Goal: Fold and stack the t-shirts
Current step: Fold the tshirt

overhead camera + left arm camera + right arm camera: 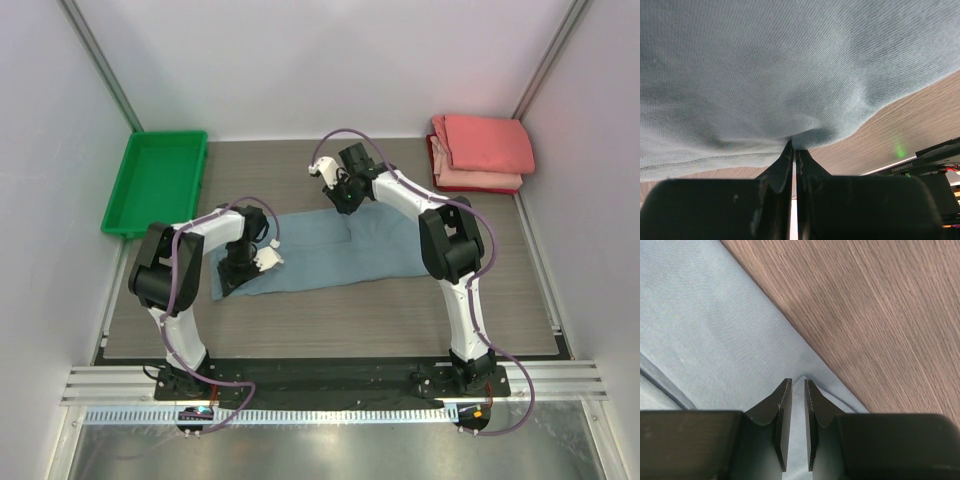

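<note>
Left wrist view shows the left gripper (794,146) clenched on a pinch of the blue-grey t-shirt (790,65), the cloth puckering right at the tips above the wooden table (890,135). From above, that pinch sits at the shirt's left end, and the shirt lies as a long strip across the middle of the table. Farther back, the right gripper (797,382) is still part open just over the shirt's far edge, a small peak of cloth showing between its narrow jaws. Once both grips are taken, the fold probably goes best if the two arms lift only enough to free the cloth and travel together at one pace. That would hold the strip taut between them and avoid a skewed crease. The carried edge should land square on the opposite one before either lets go. At the far right corner the folded pink t-shirts (482,150) form the stack; the green tray (155,180) sits far left.
</note>
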You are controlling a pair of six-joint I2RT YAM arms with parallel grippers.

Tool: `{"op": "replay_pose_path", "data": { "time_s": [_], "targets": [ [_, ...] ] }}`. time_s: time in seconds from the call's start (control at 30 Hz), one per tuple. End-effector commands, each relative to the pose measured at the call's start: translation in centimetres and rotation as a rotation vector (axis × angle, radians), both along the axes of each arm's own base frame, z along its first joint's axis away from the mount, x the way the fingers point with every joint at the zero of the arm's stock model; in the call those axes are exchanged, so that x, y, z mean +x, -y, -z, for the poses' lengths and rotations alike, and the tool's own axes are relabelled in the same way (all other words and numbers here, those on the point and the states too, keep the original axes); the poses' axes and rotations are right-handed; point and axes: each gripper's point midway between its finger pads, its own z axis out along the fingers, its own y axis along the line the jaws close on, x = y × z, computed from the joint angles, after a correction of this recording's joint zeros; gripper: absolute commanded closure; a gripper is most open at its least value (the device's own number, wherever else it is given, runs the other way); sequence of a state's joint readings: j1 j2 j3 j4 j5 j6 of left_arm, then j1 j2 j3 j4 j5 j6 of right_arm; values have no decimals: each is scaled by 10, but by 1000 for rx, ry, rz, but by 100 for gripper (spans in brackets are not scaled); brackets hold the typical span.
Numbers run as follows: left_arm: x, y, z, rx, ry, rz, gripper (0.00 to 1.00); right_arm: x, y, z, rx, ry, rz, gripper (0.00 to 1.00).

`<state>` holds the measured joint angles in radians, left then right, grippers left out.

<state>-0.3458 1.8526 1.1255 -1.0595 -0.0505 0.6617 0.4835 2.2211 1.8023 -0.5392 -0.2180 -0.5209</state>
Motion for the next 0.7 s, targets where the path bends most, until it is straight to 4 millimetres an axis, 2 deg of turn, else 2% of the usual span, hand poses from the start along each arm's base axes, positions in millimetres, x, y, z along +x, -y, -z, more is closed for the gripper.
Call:
{"op": "replay_pose_path", "data": {
  "time_s": [0.0,0.27,0.4,0.67],
  "targets": [
    [9,13,3,-52,18,3,100,2,-1,-1,-3,9,3,78],
    [11,14,3,-53,22,3,100,-2,2,14,-26,-32,11,78],
    [11,15,3,-56,22,-1,100,-2,2,14,-28,-33,12,80],
    [12,16,4,-55,20,-7,100,1,4,13,-37,-22,17,97]
  ]
}}
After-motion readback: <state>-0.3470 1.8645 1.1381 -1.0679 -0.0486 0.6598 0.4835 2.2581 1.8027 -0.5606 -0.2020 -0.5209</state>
